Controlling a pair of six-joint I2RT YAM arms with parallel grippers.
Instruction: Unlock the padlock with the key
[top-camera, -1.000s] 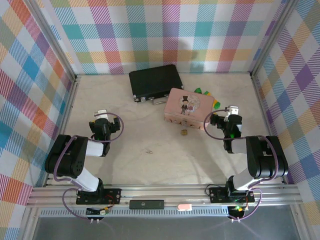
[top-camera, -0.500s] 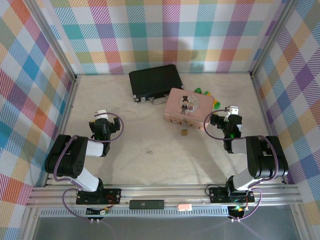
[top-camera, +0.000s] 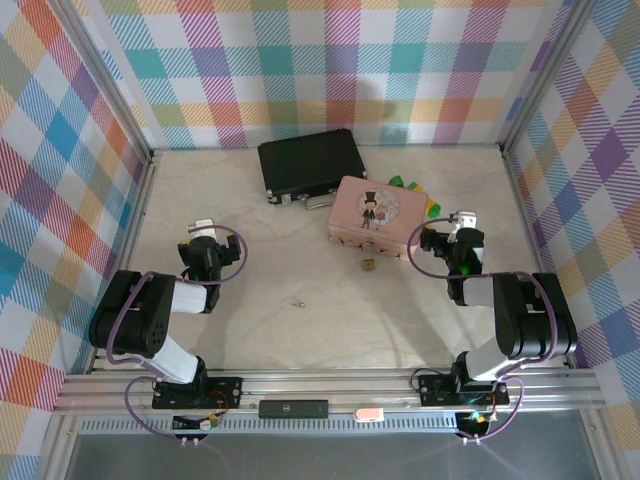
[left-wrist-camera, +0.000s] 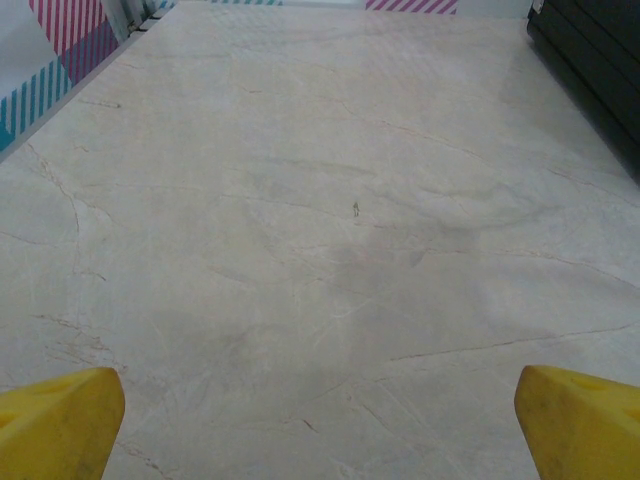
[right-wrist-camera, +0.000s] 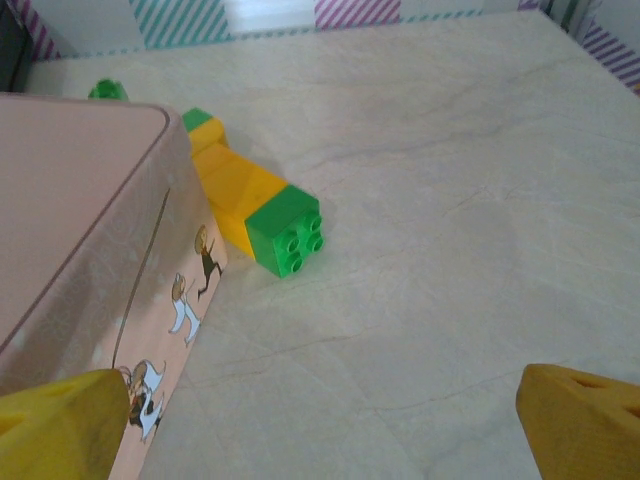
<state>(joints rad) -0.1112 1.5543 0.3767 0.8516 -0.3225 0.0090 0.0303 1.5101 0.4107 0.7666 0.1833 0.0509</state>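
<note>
The left hand (top-camera: 204, 228) has its yellow fingers (left-wrist-camera: 60, 425) spread wide over bare table (top-camera: 300, 340), gripping nothing. The right hand (top-camera: 462, 220) is spread just as wide and empty, just beside the pink tin (top-camera: 378, 215), which lies at its 9 o'clock. From above, the padlock (top-camera: 369, 264) lies on the table at the tin's 6 o'clock, close to its near edge. The key (top-camera: 298, 301) lies apart from the padlock, at its 8 o'clock and at the left hand's 4 o'clock. Green and yellow toy blocks (right-wrist-camera: 255, 205) rest against the tin's far side; a black case (top-camera: 310, 163) sits at the tin's 11 o'clock.
</note>
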